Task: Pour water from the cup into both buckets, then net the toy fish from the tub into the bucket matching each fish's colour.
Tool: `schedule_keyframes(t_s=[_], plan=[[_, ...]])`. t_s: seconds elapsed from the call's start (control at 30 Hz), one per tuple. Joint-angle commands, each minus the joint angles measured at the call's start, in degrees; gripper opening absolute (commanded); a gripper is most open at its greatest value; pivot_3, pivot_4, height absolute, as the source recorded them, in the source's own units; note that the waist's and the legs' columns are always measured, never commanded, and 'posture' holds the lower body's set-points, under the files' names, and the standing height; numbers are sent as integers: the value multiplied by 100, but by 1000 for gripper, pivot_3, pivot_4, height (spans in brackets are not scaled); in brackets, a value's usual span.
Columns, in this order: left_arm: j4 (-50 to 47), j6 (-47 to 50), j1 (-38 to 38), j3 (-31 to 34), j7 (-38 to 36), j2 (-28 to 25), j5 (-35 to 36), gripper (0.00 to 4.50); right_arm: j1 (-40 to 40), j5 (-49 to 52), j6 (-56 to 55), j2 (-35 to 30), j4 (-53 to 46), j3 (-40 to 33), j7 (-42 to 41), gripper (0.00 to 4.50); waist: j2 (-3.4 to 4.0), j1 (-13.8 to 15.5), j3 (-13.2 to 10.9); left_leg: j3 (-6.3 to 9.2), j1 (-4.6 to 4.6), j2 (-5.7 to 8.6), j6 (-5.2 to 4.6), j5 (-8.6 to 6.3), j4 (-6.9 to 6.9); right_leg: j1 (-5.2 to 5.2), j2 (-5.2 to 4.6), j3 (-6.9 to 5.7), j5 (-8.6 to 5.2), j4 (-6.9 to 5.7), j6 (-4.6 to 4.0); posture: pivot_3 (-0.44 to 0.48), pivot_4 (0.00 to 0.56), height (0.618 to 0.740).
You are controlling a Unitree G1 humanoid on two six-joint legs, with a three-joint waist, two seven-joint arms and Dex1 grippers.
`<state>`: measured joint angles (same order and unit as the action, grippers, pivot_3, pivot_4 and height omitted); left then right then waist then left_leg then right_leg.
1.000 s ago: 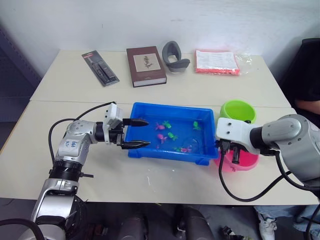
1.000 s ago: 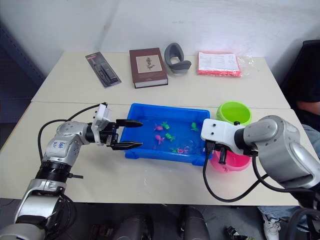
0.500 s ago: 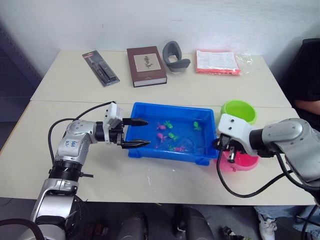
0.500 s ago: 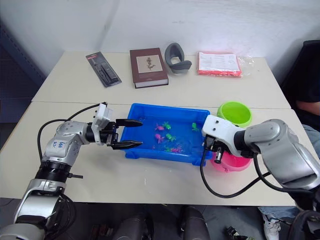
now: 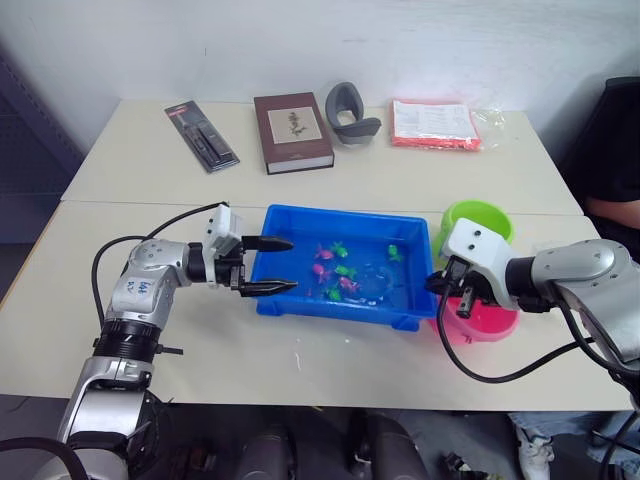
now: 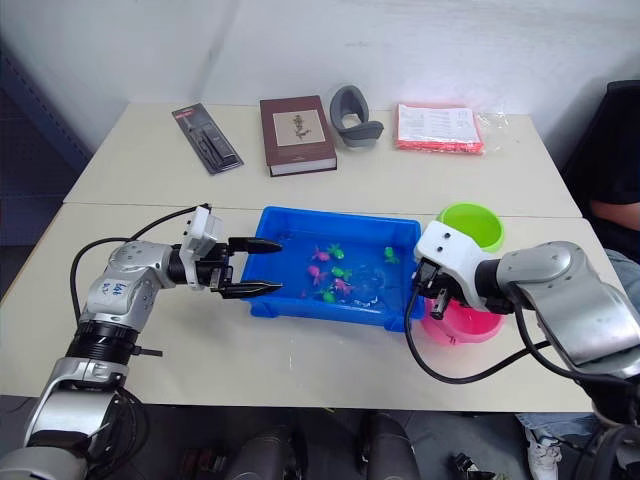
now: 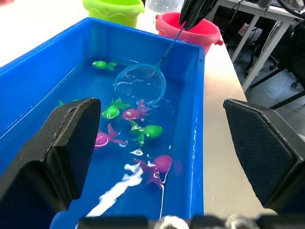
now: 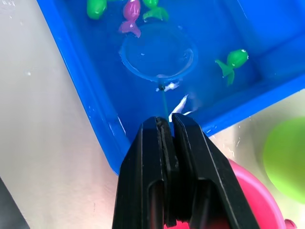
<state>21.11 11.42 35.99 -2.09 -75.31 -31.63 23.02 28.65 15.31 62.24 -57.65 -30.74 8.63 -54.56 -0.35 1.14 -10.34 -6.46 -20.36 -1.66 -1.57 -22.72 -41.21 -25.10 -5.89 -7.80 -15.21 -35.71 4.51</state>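
Observation:
The blue tub (image 5: 340, 213) holds water and several green and magenta toy fish (image 5: 338, 277), with one green fish (image 5: 393, 252) apart near the right end. My right gripper (image 8: 164, 126) is shut on the thin handle of a small round net (image 8: 158, 52). The net's hoop is dipped in the water with no fish inside it. Just right of the tub stand the lime green bucket (image 5: 478, 220) and the pink bucket (image 5: 492, 320). My left gripper (image 5: 287, 265) is open over the tub's left end. A sliver of clear plastic (image 7: 164, 5), perhaps the cup, shows behind the buckets.
At the back of the table lie a black packaged tool (image 5: 201, 135), a brown book (image 5: 292, 130), a grey curved object (image 5: 350, 112) and a red-and-white packet in a clear bag (image 5: 433, 124). A person in dark clothes (image 5: 618, 150) is at the right edge.
My right gripper has shifted slightly right with the net, whose hoop has moved a little in the water. The fish have drifted toward the tub's middle. The left gripper has stayed put.

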Motion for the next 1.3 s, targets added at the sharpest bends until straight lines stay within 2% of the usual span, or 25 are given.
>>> schedule_keyframes(t_s=[0.03,0.33,0.77,1.3], plan=[[-13,-107,122,141,-56,-79,-1,4440,18,-73,-205,-55,-38,116,109,0,0,-1,0,0,0,0,0,0,1,-1,0,1,0,0,0,0,150,740],[42,-148,94,212,-24,-214,-34,4440,378,-60,-205,459,156,587,415,0,0,-12,0,-4,-1,-1,0,0,1,-5,1,2,0,-3,0,0,150,740],[97,-163,74,281,-3,-285,-81,4440,328,378,13,565,39,252,470,0,0,0,0,-5,-2,0,0,0,0,-6,1,2,0,-3,0,0,150,740],[219,-228,138,266,-47,-289,-95,4440,38,326,-560,646,61,214,789,0,0,3,0,-6,-2,0,0,0,0,-6,1,2,0,-3,0,0,150,740]])
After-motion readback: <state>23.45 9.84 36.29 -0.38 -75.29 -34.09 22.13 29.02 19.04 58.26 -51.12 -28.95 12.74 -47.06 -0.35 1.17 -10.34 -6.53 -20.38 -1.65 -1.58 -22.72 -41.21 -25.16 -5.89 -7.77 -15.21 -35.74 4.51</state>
